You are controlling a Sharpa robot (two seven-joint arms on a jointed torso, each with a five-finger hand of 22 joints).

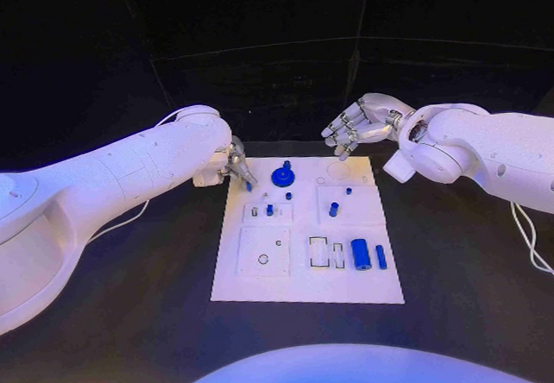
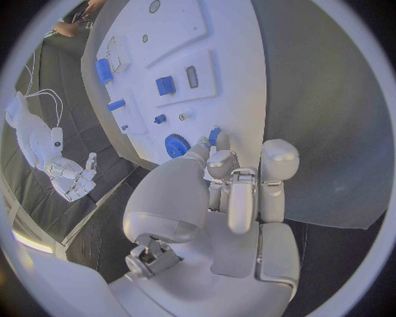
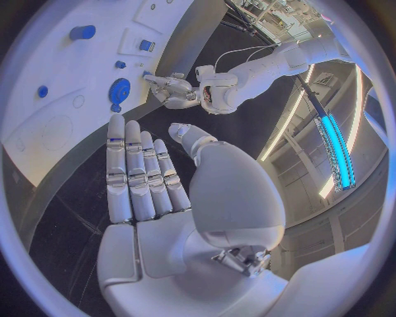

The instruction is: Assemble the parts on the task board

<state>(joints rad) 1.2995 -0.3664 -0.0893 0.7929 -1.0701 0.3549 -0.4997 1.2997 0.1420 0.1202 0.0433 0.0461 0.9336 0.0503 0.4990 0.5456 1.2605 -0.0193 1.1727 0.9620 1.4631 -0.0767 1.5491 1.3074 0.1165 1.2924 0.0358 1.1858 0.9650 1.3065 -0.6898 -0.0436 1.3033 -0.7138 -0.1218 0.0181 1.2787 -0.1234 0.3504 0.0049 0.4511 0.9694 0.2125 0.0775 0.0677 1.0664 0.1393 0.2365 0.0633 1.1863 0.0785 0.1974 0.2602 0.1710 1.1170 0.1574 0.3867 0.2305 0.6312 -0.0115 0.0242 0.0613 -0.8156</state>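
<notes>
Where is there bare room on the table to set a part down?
Bare black table lies left of the task board, also right of it and along its near edge. The board's far edge is crowded: the left hand sits at the far-left corner beside the blue gear, and the right hand hovers beyond.

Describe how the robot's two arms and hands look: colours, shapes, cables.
Both arms are smooth, glossy white shells with rounded, bulbous joints. Each ends in a silver metallic hand: left hand, right hand. Its segmented fingers have pale, rounded tips. Thin white cables loop along the outside of the arms.
</notes>
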